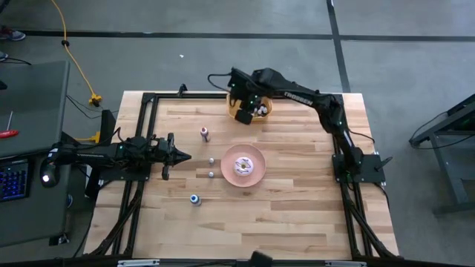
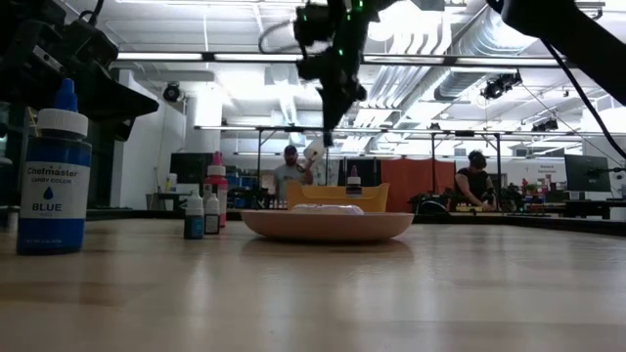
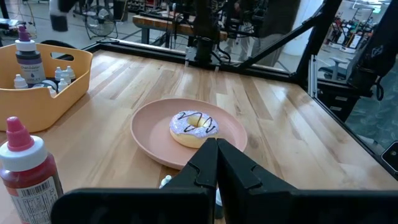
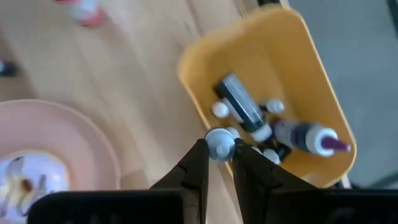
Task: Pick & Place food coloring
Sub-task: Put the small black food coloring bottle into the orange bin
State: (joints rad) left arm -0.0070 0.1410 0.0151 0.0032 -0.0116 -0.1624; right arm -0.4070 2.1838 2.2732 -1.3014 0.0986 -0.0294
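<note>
White bottle [image 4: 219,144] between right hand [image 4: 219,163] fingers

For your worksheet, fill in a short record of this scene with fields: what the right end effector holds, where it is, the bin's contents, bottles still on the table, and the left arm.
right end effector: shut on a small white-capped bottle
position: above the orange bin at the table's far edge
bin contents: several bottles, one dark, one purple-tipped
bottles on table: red-capped bottle, blue bottle, two tiny bottles beside the pink plate
plate: holds a doughnut
left end effector: shut, waiting at the left side
</note>
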